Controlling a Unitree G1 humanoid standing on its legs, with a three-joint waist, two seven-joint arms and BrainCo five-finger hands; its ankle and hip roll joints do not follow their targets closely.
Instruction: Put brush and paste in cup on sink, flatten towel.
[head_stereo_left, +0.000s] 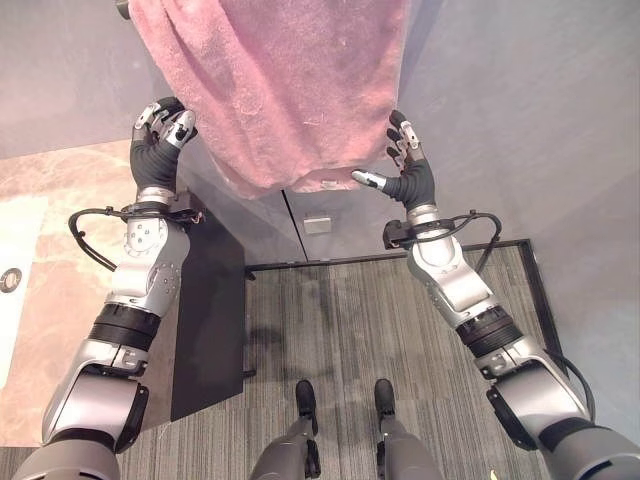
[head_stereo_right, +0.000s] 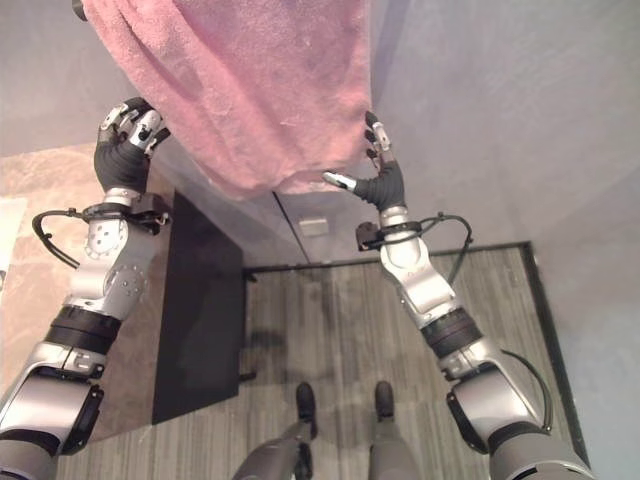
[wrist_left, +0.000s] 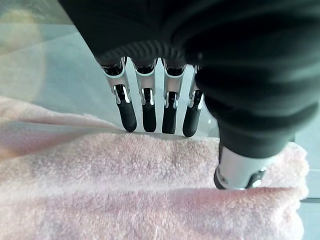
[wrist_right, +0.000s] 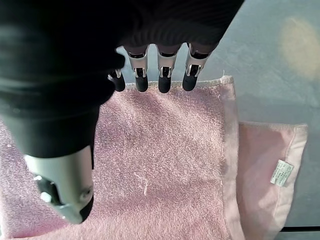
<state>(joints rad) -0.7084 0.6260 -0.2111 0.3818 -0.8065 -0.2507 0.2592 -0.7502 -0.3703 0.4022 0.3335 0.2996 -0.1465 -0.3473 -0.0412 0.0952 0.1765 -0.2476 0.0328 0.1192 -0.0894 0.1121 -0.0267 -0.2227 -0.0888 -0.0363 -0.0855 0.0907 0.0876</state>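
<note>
Towel (head_stereo_left: 275, 85) hangs lengthwise down wall (head_stereo_left: 520, 120), both hands at lower corners.

The left hand (wrist_left: 240, 75) appears from directly behind, its dark ribbed cover occupying one upper corner. The fingers (wrist_left: 150, 107) extend straight in a row, dark tips side by side, meeting the far edge of the pink towel (wrist_left: 150, 190). The thumb (wrist_left: 240, 172) lies apart from them, its silver end resting against the towel surface. The towel spreads beneath the hand in soft horizontal folds. Beyond it is a plain grey wall (wrist_left: 65, 70).
</note>
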